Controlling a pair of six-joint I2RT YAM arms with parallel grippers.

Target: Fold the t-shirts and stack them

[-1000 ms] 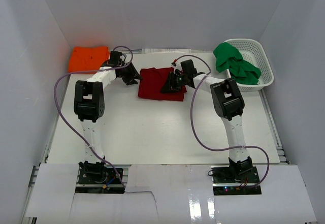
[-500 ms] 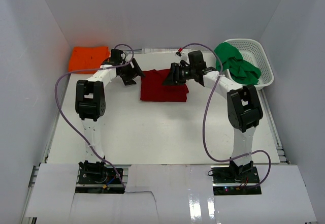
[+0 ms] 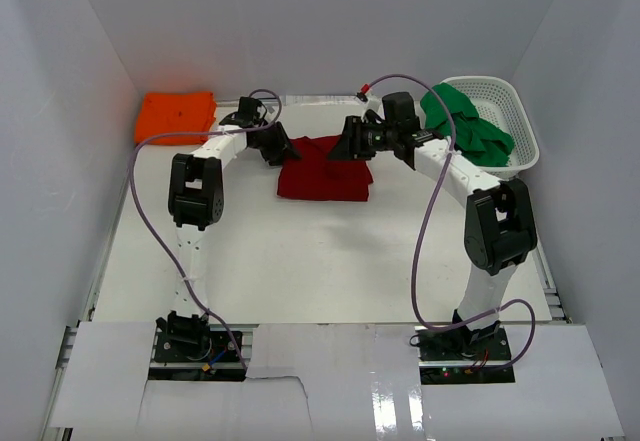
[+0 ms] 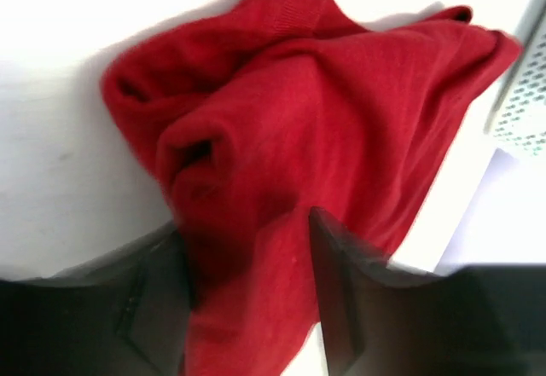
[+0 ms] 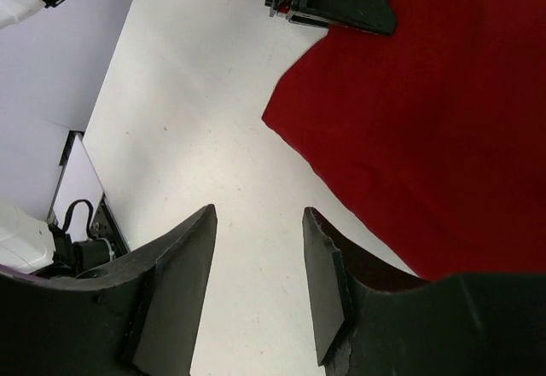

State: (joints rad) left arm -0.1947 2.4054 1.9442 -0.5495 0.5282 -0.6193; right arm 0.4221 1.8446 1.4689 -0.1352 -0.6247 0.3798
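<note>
The dark red t-shirt (image 3: 325, 171) lies loosely folded on the white table, at the back middle. My left gripper (image 3: 281, 151) is at its left edge. In the left wrist view the red cloth (image 4: 324, 112) is bunched and fills the gap between the spread fingers of the gripper (image 4: 247, 222). My right gripper (image 3: 350, 148) is over the shirt's far right part. It is open and empty (image 5: 258, 214) above the red shirt (image 5: 426, 120). The orange t-shirt (image 3: 177, 115) lies folded at the back left. The green t-shirt (image 3: 463, 124) hangs crumpled in the basket.
The white lattice basket (image 3: 516, 111) stands at the back right, and its corner shows in the left wrist view (image 4: 525, 95). White walls close in the table on three sides. Purple cables loop from both arms.
My left gripper has moved right, from beside the red shirt onto its left edge. My right arm has swung back and right, and its gripper is now over the shirt's far edge.
</note>
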